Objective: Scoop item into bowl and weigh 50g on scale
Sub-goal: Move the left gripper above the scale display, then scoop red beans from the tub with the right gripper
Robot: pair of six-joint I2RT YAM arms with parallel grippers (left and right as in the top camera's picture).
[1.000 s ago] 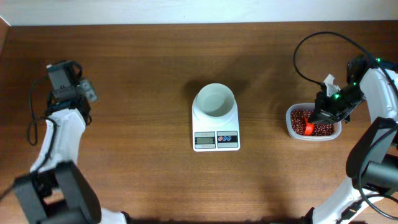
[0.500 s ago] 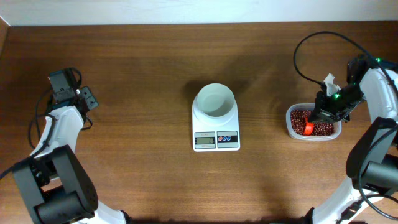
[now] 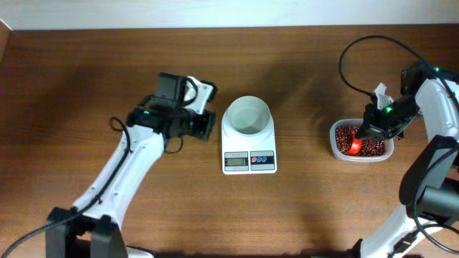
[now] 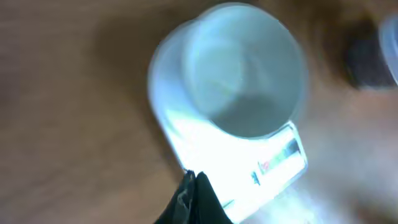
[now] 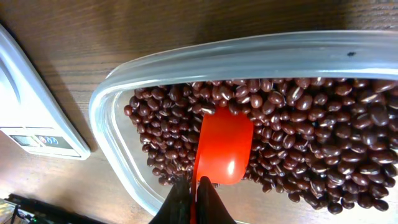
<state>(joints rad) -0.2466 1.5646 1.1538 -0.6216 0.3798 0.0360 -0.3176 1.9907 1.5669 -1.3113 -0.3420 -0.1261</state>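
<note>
- As seen from overhead, everything rests on a dark brown wooden table (image 3: 107, 72) with visible grain, and a pale strip (image 3: 215, 11) runs along its far edge.
- Where writing is concerned, the white digital scale (image 3: 249, 159) has a grey display (image 3: 235, 161) with a red and a blue button (image 3: 262, 158) beside it. Any digits or lettering are too small for me to read.
- The white bowl (image 3: 247, 117) stands upright on the scale's platform near the middle of the table, and what shows of its inside is plain white.
- The beans (image 5: 298, 137) lie as a loose dark red-brown heap in a clear plastic tub (image 5: 118, 93) on my right side, apart from the scale.
- My right gripper (image 5: 196, 194) is clamped on the thin handle of a red scoop (image 5: 224, 149). The scoop's head lies on the heap, with its front edge in among the beans, in the part of the tub nearer the scale.
- My left gripper (image 3: 204, 125) hangs just beside the left side of the bowl and scale, with its fingers together and nothing between them.
- My left wrist view is blurred, but the dark fingertips (image 4: 196, 193) meet in a point above the scale's edge, with the bowl ahead of them.
</note>
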